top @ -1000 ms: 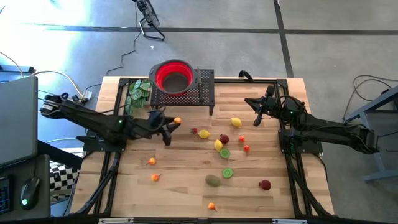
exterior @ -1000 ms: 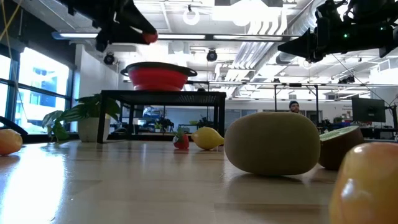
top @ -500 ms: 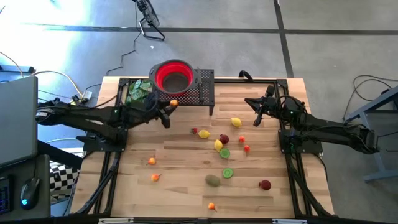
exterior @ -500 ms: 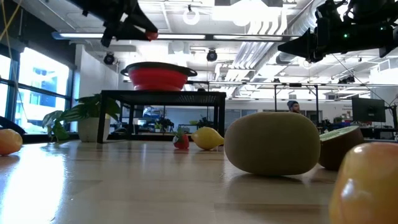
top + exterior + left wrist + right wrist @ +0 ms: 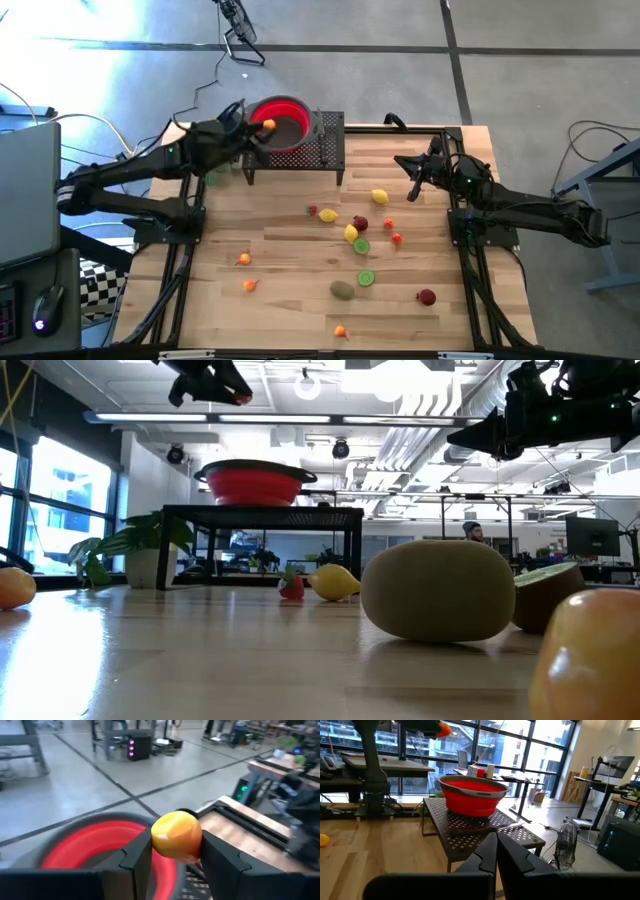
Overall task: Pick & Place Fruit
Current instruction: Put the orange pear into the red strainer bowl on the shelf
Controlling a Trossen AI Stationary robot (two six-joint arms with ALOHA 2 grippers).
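Observation:
My left gripper (image 5: 262, 127) is shut on a small orange fruit (image 5: 176, 833) and hovers over the near-left rim of the red bowl (image 5: 282, 121), which stands on a black perforated stand (image 5: 330, 150) at the table's far edge. The low view shows the left gripper (image 5: 215, 382) high above the bowl (image 5: 252, 482). Several fruits lie on the table: lemons (image 5: 380, 197), kiwi halves (image 5: 362, 246), a kiwi (image 5: 343, 290), and red and orange pieces (image 5: 427, 297). My right gripper (image 5: 496, 851) is shut and waits raised at the far right (image 5: 412, 170). My left gripper pinches the orange fruit's two opposite sides (image 5: 155, 840) between its two fingers (image 5: 137, 857). The fruit sits at the fingers' free ends, lifted clear above the bowl's rim (image 5: 95, 820).
A green leafy bunch (image 5: 120, 545) stands left of the stand, under my left arm. Orange pieces (image 5: 244, 259) lie near left, and one (image 5: 341, 331) by the near edge. The wooden strip between the stand and the fruit is bare. A person shows far off in the room (image 5: 471, 531).
My left gripper has carried the orange fruit up and toward the table's far edge, from beside the stand's near-left corner to above the red bowl's rim, staying shut on it. The fruits on the table have not moved.

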